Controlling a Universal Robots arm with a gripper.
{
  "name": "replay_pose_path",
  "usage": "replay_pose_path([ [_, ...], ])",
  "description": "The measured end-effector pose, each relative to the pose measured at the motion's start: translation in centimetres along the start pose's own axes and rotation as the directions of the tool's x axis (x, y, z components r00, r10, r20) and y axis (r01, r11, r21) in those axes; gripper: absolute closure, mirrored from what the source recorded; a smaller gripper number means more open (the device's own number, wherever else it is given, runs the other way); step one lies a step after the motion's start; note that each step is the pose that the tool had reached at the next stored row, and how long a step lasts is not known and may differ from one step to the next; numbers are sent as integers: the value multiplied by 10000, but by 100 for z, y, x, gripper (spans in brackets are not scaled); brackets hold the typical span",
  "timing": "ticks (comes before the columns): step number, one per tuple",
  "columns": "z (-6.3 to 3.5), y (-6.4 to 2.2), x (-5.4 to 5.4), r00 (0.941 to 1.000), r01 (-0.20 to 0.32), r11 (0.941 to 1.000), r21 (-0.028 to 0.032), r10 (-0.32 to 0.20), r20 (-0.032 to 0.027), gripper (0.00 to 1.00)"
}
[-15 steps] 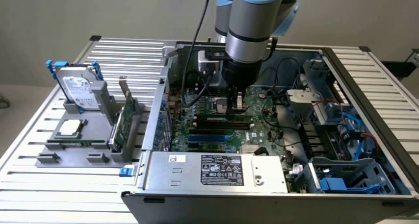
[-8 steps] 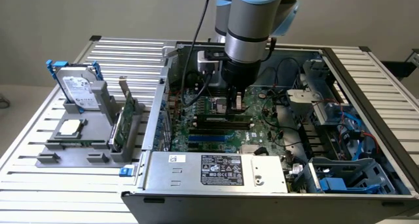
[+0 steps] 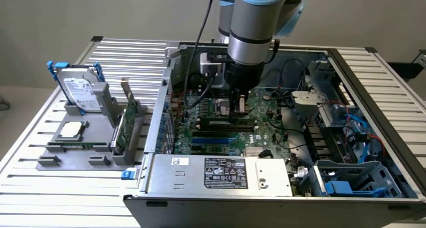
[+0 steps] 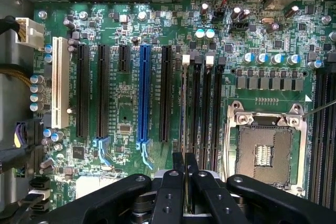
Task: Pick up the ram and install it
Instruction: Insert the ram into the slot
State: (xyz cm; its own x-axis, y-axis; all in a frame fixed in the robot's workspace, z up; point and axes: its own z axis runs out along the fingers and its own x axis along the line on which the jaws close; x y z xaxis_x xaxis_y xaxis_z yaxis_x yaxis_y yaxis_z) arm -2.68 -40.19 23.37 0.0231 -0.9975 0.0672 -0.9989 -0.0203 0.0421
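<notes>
The ram (image 3: 226, 122) is a long thin stick standing on edge in a memory slot on the motherboard (image 3: 266, 133) inside the open computer case. In the wrist view the ram (image 4: 184, 103) appears edge-on as a thin line in the memory slot nearest the long black card slots, ending at a white latch. My gripper (image 3: 238, 108) hangs straight down over it. The black fingers (image 4: 176, 182) are pressed together, and the gripper (image 4: 184, 157) sits right above that slot. Whether the tips touch the stick I cannot tell.
The empty processor socket (image 4: 265, 150) lies beside the memory slots, and a blue card slot (image 4: 143, 93) on the other side. Outside the case, a grey fixture (image 3: 80, 153) holds a hard drive (image 3: 80, 91), a green expansion card (image 3: 126, 120) and a silver processor (image 3: 72, 130). The power supply (image 3: 220, 173) fills the near side.
</notes>
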Motion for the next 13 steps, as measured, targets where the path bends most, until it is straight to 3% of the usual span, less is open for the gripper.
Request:
replay_pose_path([
  [9,7,0,-15,9999,-9,10000,25,10,-154,87],
  [13,9,0,-24,9998,-12,10000,32,13,-196,87],
])
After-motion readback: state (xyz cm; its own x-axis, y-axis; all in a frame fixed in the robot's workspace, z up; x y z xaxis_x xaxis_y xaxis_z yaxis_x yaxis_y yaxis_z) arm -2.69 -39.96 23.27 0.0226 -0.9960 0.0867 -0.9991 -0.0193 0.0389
